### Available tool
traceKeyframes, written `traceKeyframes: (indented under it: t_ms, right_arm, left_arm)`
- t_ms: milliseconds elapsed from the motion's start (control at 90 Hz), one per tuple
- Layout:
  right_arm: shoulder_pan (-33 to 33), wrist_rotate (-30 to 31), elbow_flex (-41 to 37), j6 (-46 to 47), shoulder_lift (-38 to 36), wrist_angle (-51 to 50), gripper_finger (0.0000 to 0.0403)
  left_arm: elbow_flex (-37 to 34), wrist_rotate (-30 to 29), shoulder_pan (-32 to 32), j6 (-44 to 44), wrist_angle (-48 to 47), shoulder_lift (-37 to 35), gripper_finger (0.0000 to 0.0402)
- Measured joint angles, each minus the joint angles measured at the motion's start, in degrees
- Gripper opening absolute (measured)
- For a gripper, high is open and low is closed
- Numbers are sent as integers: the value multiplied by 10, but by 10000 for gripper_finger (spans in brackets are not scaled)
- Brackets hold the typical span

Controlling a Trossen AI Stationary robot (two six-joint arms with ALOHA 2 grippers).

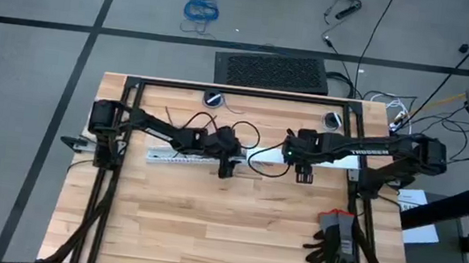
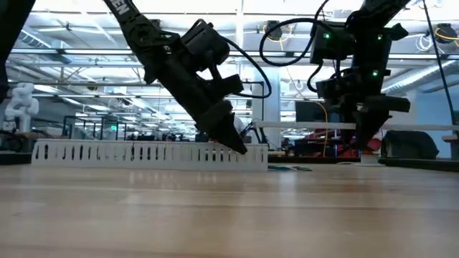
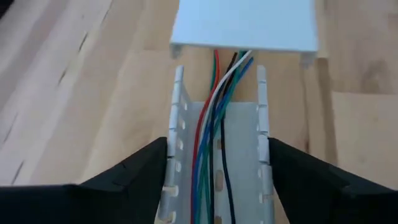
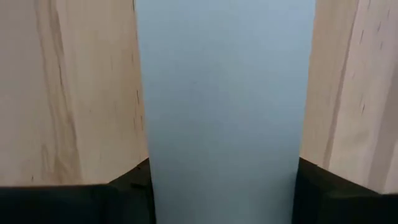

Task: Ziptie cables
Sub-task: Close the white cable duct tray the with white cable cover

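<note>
The cables [image 3: 214, 106], thin red, green, blue, black and white wires, lie along the floor of a white slotted duct [image 1: 183, 157] and run out of its open end. My left gripper [image 1: 227, 168] straddles that end of the duct [image 3: 239, 124]. Just past it a pale flat cover strip [image 3: 242, 22] stretches toward the table's right over the wires. My right gripper [image 1: 304, 173] sits astride the cover [image 4: 224, 81]. A thin dark strip like a ziptie [image 1: 169, 113] lies on the wood beyond the duct. My left gripper has the duct's two slotted side walls [image 3: 175, 143] between its fingers, close to the duct's right end. It comes slanting down from the table's left, fingers across the duct, which rests on the table. My right gripper has the cover's two long edges [image 4: 144, 155] between its fingers, which point down across the strip. The strip reaches far back between them. Whether it is lifted off the table I cannot tell.
Black gloves [image 1: 337, 245] lie near the table's front right. A black frame of rails [image 1: 239, 90] runs along the far edge and both sides. Two round fittings [image 1: 213, 98] [image 1: 333, 121] sit near the far edge. Bare wood spreads across the near half.
</note>
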Motion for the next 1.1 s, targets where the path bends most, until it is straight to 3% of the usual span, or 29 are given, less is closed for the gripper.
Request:
traceKeyframes:
  t_ms: [278, 567, 1100]
  right_arm:
    - [-3, 4, 0, -42, 6, 23, 202]
    - [-14, 48, 0, -56, 77, 34, 202]
    - [-28, 32, 0, -66, 87, 60, 202]
  left_arm:
    - [2, -1, 0, -1, 20, 19, 225]
    - [1, 0, -2, -1, 14, 20, 223]
    - [0, 0, -9, -1, 18, 21, 223]
